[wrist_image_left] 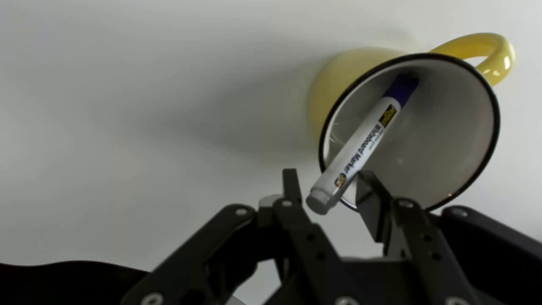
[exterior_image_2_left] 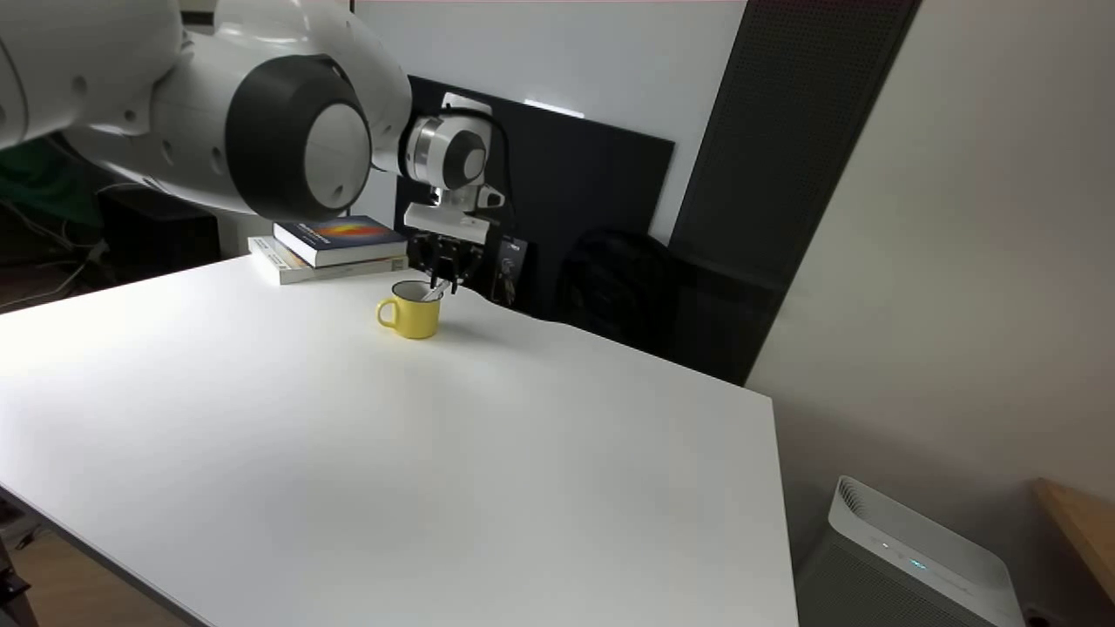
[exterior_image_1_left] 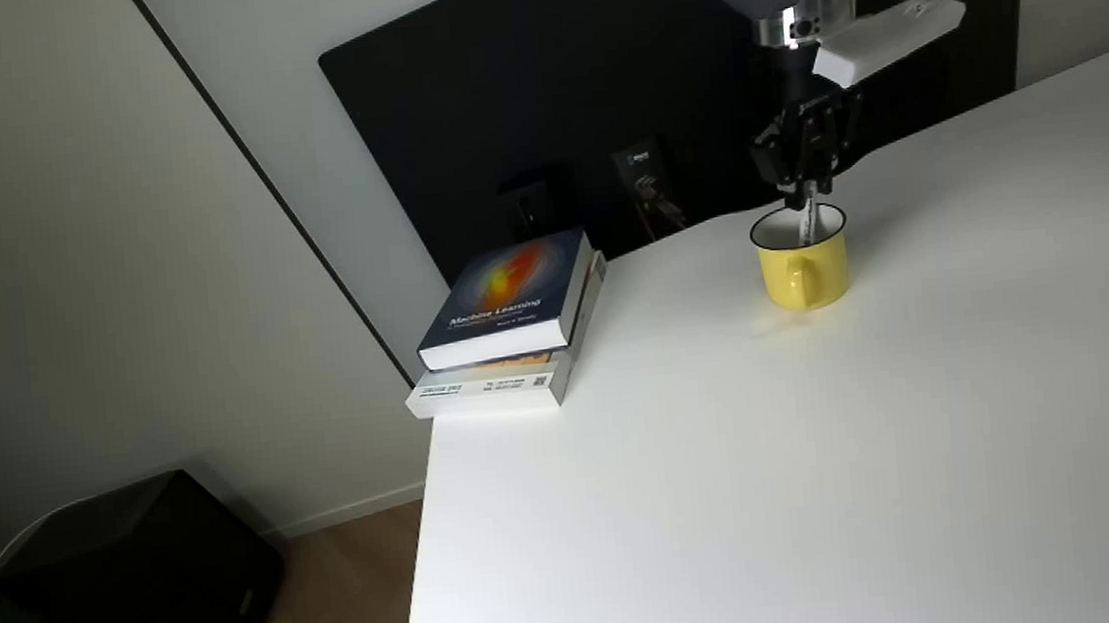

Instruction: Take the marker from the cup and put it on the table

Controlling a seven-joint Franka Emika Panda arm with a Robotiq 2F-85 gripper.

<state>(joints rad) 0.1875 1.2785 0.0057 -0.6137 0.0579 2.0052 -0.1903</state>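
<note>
A white marker [wrist_image_left: 362,142], printed "Whiteboard Marker" beside a black-and-yellow logo, leans in a yellow cup [wrist_image_left: 334,82], blue end down, white end poking above the black rim. The gripper [wrist_image_left: 329,176] stands spread, that upper end between its fingers.

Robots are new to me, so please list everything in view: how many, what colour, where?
table: 1, white, in all views
cup: 1, yellow, on table
marker: 1, white with purple-blue end, leaning in cup
books: 2, dark blue over white, stacked at table edge
panel: 1, black, behind table
printed box, seemingly: 1, dark, behind table
bag, seemingly: 1, black, behind table
appliance: 1, pale grey, beside table
wooden piece: 1, brown, near appliance
big box: 1, black, beyond table edge
cloth, seemingly: 1, green, near big box
walls: number unclear, pale, beyond table
floor: 1, brown, below table
robot arm: 1, white and grey, over table
gripper: 1, black, open around marker's end
</note>
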